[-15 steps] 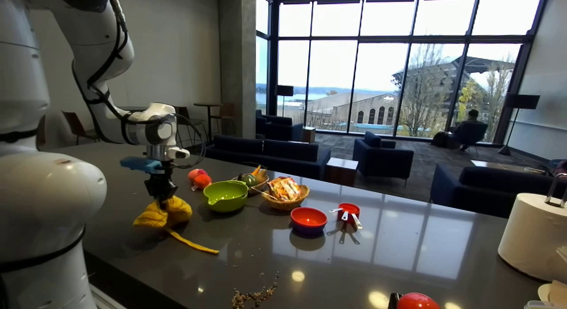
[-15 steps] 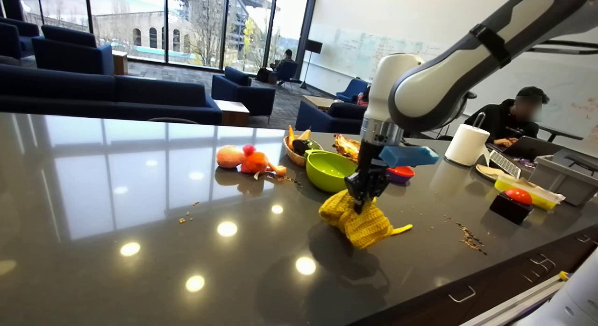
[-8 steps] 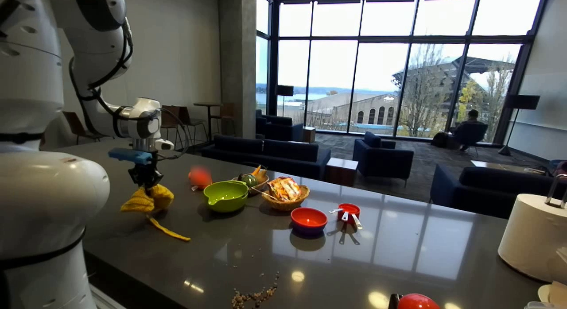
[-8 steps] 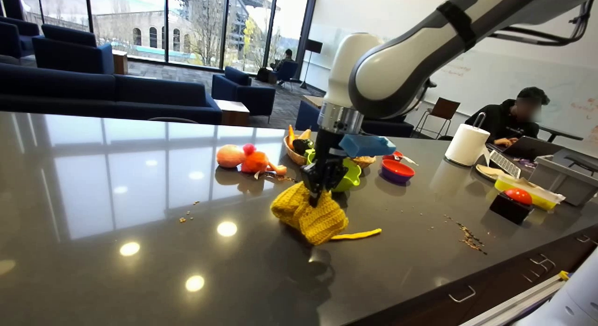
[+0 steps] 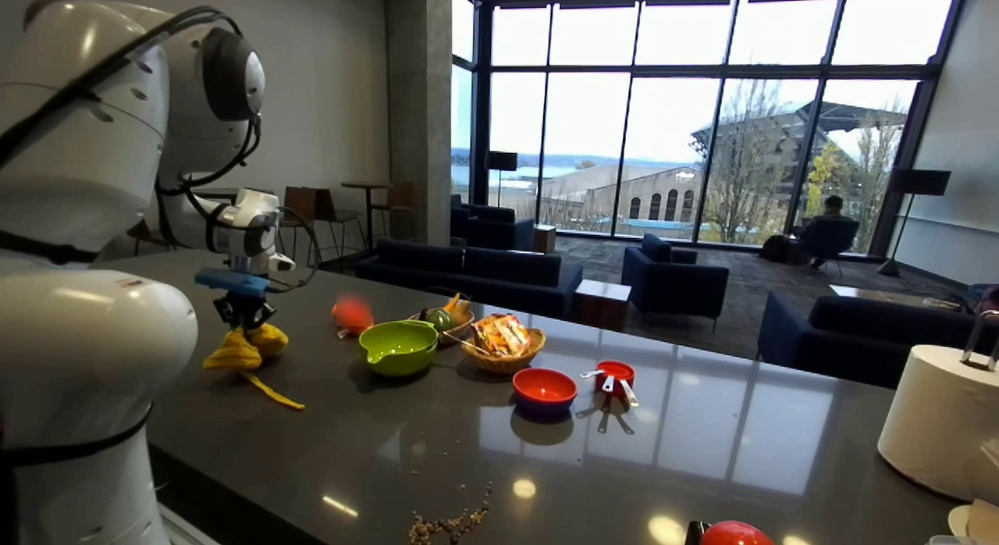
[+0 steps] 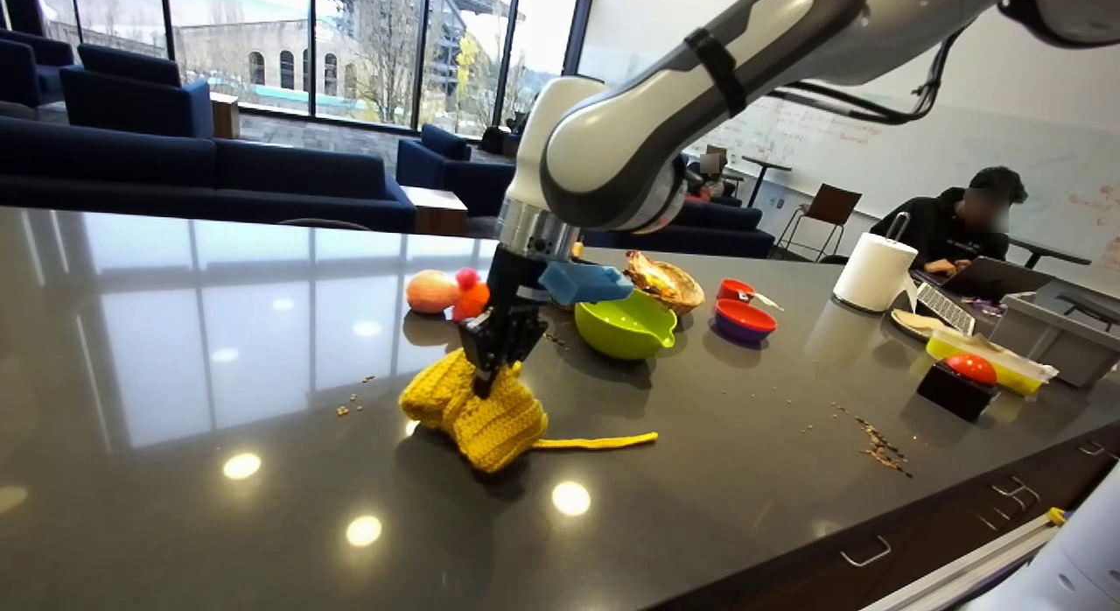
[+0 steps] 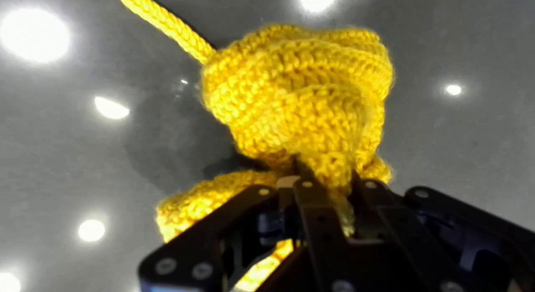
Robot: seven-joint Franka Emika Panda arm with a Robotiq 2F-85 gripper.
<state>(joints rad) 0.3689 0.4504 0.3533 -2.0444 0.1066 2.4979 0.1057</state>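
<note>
A yellow knitted piece with a long thin cord hangs from my gripper at the counter's surface. In the wrist view the gripper is shut on a pinched fold of the knitted piece, which bulges out on both sides of the fingers. In an exterior view the knitted piece is low over its dark reflection; I cannot tell whether its underside touches the counter. The cord trails out along the counter. The fingertips are partly hidden in the knit.
A green bowl and an orange and pink toy stand near the gripper. Farther along are a basket of packets, a red bowl, red measuring cups, a paper towel roll, a black box with red button and scattered grains.
My gripper has moved to the left in both exterior views, carrying the yellow knitted piece away from the green bowl. The cord has dragged along behind it. The grip has stayed shut.
</note>
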